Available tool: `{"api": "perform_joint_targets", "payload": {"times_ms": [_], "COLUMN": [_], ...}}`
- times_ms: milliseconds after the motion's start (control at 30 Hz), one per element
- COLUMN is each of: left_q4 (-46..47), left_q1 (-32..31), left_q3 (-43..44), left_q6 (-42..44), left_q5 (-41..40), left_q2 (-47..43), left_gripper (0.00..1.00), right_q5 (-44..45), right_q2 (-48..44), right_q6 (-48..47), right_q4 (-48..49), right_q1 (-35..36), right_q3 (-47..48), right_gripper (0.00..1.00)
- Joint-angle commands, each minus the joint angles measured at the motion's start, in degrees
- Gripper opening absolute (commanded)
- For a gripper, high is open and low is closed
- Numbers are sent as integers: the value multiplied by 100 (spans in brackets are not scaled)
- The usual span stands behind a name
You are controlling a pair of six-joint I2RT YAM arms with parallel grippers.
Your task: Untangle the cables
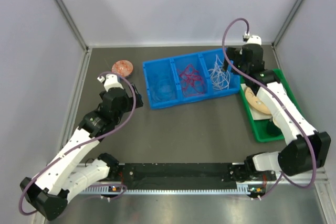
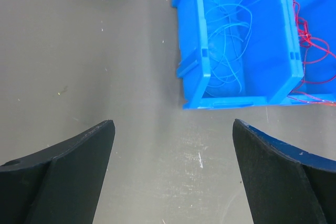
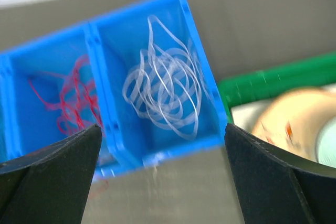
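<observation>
My left gripper (image 2: pixel 173 129): black fingers wide apart, holding nothing, over matte grey table (image 2: pixel 79 66). Round coppery thing (image 1: pixel 122 67) far left, cut off in wrist view, can't identify. Blue plastic bin (image 2: pixel 197 66) has three compartments. Left: thin blue cables (image 2: pixel 226 40), loose loops. Middle: red cables (image 3: pixel 73 98), tangled. Right: white cables (image 3: pixel 163 93), coiled. My right gripper (image 3: pixel 163 129): fingers apart, empty, near white compartment. Green tray (image 3: pixel 273 80) at right, beige roll (image 3: pixel 294 114) inside, blurred.
</observation>
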Motion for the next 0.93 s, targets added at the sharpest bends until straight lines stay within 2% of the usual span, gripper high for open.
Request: {"api": "perform_joint_targets", "payload": {"times_ms": [0, 300, 533, 633, 900], "left_q4": [-216, -488, -769, -769, -769], "left_q1": [39, 39, 48, 39, 39], "left_q3": [443, 909, 1042, 980, 840], "left_q6": [250, 715, 830, 804, 725], "left_q5": [-24, 345, 433, 486, 557], "left_q2": [221, 722, 662, 539, 424], "left_gripper": [99, 99, 99, 99, 99], "right_q5": [324, 289, 560, 868, 694], "right_q2": [-1095, -2582, -3496, -3681, -3550], "right_q6": [308, 633, 660, 738, 738], "right_q4": [-994, -1995, -2497, -2656, -2647], "right_q1": [-26, -26, -35, -26, -26], "right_q3": [-586, -1563, -2073, -2214, -2153], "right_gripper": [99, 99, 99, 99, 99]}}
